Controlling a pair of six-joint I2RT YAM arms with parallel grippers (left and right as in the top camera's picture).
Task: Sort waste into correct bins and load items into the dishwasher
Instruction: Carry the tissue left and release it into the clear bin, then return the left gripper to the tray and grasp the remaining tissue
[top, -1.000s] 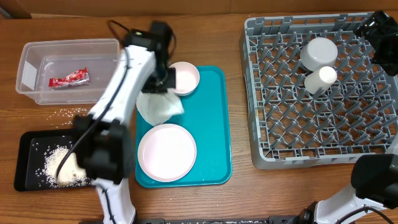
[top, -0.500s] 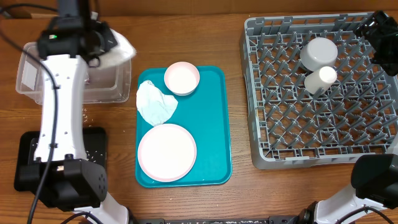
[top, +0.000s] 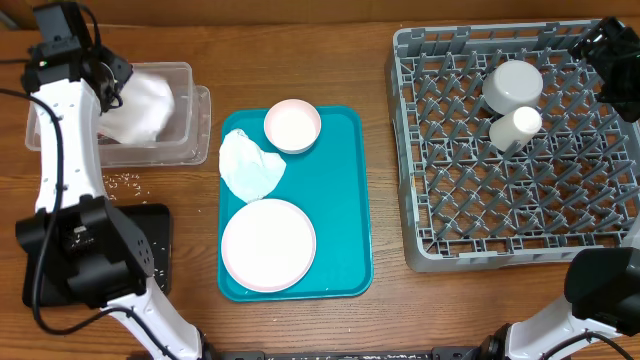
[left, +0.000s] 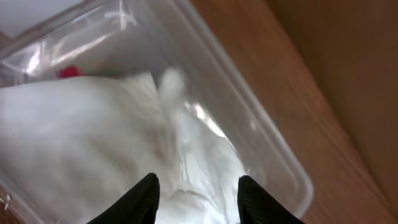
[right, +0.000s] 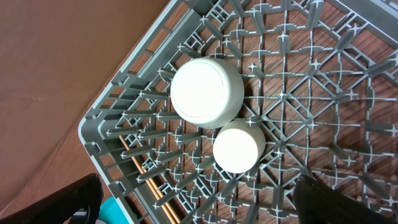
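Note:
The clear tub (top: 190, 110) stands at the back left. A crumpled white napkin (top: 140, 105) is dropping into it, seen close in the left wrist view (left: 124, 137), with a bit of the red wrapper (left: 68, 71) behind it. My left gripper (top: 112, 82) (left: 198, 180) hovers open just over that napkin. A second white napkin (top: 250, 165) lies on the teal tray (top: 345, 200) with a small pink plate (top: 292, 125) and a large pink plate (top: 268, 243). The grey rack (top: 520, 230) holds an upturned bowl (top: 512, 84) (right: 206, 92), a cup (top: 515, 125) (right: 239, 146) and chopsticks (right: 149, 182). My right gripper (top: 605, 48) (right: 196, 186) is open above the rack.
The black tray (top: 158, 240) sits at the front left, mostly hidden by my left arm's base. Loose rice grains (top: 125, 180) lie on the wood between tub and black tray. A brown wall runs along the back edge.
My left arm swung from the teal tray to the clear tub, carrying a white napkin that is now dropping into the tub. The right arm has not moved.

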